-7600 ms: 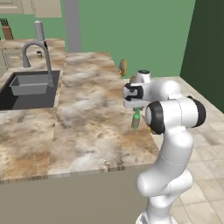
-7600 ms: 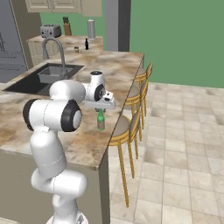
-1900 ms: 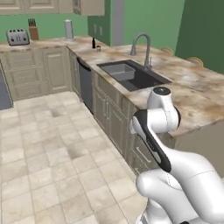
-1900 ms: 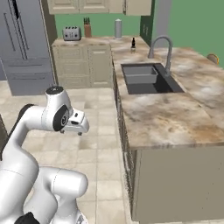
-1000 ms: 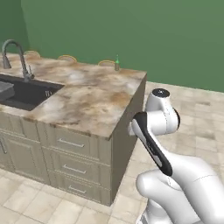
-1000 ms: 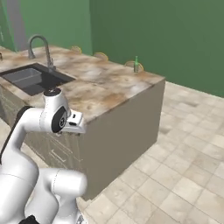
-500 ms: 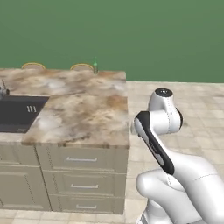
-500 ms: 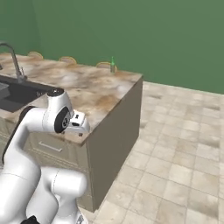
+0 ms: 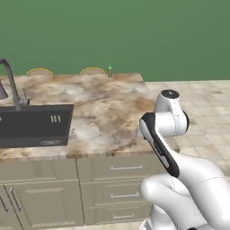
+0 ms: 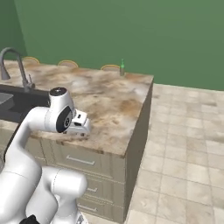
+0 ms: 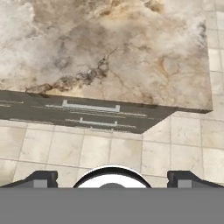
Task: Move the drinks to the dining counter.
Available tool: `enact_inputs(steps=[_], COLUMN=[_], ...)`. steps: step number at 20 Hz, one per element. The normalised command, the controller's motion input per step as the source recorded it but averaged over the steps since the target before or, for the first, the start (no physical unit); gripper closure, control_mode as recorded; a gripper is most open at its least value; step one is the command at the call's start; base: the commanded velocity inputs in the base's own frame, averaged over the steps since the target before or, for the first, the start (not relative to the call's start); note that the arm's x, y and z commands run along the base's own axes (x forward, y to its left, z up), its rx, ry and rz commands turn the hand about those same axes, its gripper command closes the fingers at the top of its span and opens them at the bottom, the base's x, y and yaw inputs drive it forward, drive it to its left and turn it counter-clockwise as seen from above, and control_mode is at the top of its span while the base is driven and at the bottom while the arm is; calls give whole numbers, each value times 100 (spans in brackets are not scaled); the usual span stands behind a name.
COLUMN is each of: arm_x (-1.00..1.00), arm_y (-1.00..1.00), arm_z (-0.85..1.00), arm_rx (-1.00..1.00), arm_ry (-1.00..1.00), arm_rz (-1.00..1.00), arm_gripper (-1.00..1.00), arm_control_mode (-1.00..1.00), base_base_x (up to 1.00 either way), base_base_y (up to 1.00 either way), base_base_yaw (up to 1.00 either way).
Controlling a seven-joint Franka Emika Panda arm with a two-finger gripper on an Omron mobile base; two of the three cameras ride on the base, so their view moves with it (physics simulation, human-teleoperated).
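A slim green bottle [image 9: 109, 69] stands upright at the far edge of the marbled counter [image 9: 103, 108], just beside a round tan stool seat [image 9: 92, 71]. My gripper [image 11: 112, 177] hangs over the counter's near edge, fingers [image 11: 40, 178] spread wide and empty.

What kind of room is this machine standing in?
It looks like a home kitchen: a marbled stone counter with a dark sink and tall faucet, drawer cabinets below, and a green bottle at its far edge.
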Motion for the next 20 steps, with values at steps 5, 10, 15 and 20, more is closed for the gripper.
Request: enact_inputs(steps=[5, 10, 15, 20], arm_x=[0, 0, 0, 0], arm_y=[0, 0, 0, 0], arm_z=[0, 0, 0, 0], arm_rx=[0, 0, 0, 0], arm_ry=[0, 0, 0, 0], arm_rz=[0, 0, 0, 0], arm_gripper=[-100, -100, -100, -100], arm_control_mode=[100, 100, 100, 100], base_base_x=[-8, 0, -2, -1], base_base_y=[100, 100, 100, 100], base_base_yaw=[-21, -19, -18, -16])
